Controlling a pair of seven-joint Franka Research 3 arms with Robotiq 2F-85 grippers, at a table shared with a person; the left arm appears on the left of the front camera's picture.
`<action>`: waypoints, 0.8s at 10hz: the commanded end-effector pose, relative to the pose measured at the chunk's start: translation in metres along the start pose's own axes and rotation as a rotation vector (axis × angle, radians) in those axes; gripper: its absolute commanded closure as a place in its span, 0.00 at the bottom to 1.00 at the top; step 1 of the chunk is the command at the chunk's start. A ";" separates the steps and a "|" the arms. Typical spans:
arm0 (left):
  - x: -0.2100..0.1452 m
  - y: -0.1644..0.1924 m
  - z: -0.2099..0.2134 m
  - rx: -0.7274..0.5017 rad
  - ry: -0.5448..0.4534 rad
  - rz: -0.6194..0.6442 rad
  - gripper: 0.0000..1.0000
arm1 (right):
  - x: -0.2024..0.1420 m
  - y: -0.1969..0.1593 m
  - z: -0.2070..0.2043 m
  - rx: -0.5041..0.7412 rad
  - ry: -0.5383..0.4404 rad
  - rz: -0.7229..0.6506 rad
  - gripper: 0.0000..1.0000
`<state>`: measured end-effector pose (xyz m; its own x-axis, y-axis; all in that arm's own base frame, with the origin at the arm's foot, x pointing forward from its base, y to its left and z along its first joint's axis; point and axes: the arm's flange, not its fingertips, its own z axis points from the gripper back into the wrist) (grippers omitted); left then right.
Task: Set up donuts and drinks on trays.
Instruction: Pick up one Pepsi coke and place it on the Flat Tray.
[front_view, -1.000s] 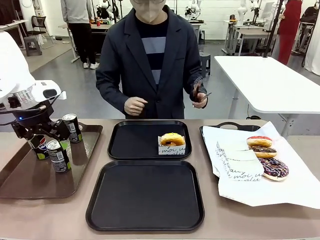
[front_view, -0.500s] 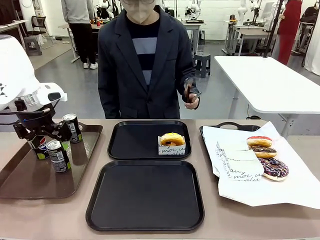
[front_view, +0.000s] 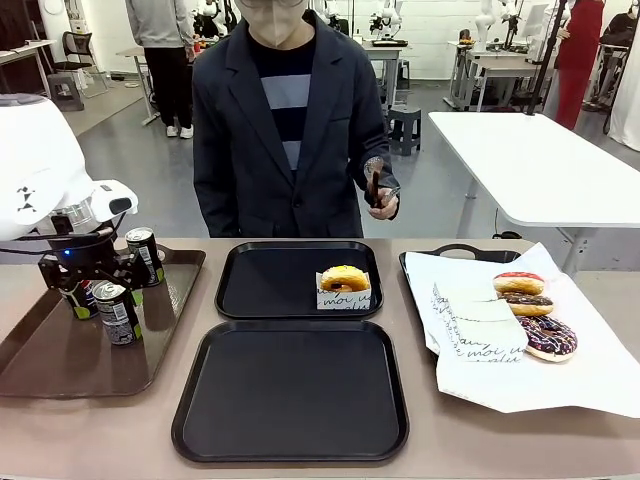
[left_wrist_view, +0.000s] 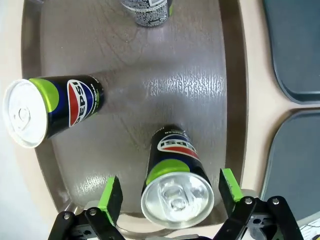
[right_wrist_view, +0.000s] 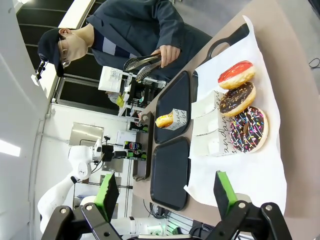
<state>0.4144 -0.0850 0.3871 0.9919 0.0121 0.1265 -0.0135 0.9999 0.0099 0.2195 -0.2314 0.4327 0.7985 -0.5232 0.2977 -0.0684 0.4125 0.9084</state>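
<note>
My left gripper (front_view: 95, 278) hangs over the brown tray (front_view: 60, 365) at the left. In the left wrist view it (left_wrist_view: 169, 195) is open, its green pads astride an upright Pepsi can (left_wrist_view: 175, 182) with a gap on each side. A second Pepsi can (left_wrist_view: 50, 111) and a black-grey can (left_wrist_view: 145, 9) stand farther off. The far black tray (front_view: 265, 280) holds one donut (front_view: 344, 279) in a white sleeve. The near black tray (front_view: 290, 390) is bare. My right gripper (right_wrist_view: 165, 200) is open on nothing, high above the table's right end.
Three iced donuts (front_view: 530, 305) lie on white printed paper (front_view: 480, 345) over a dark tray at the right, beside spare sleeves. The person stands at the far edge holding tongs (front_view: 376, 188) at waist height. A can (front_view: 117, 312) stands near the brown tray's middle.
My left gripper has shifted slightly right and lower over the cans. The person has shifted a little to the left; their other hand has dropped out of sight.
</note>
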 end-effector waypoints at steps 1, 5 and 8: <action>0.011 -0.002 -0.008 0.035 -0.008 0.029 0.00 | 0.005 0.001 0.000 0.026 -0.018 0.015 0.00; 0.011 0.003 -0.009 0.043 -0.013 0.035 0.26 | 0.005 0.001 0.000 0.026 -0.018 0.015 0.00; 0.010 0.004 -0.008 0.049 -0.014 0.031 0.54 | 0.005 0.001 0.000 0.026 -0.018 0.015 0.00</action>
<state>0.4248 -0.0821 0.3795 0.9921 0.0164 0.1245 -0.0186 0.9997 0.0165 0.2195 -0.2313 0.4327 0.7986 -0.5230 0.2980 -0.0687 0.4127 0.9083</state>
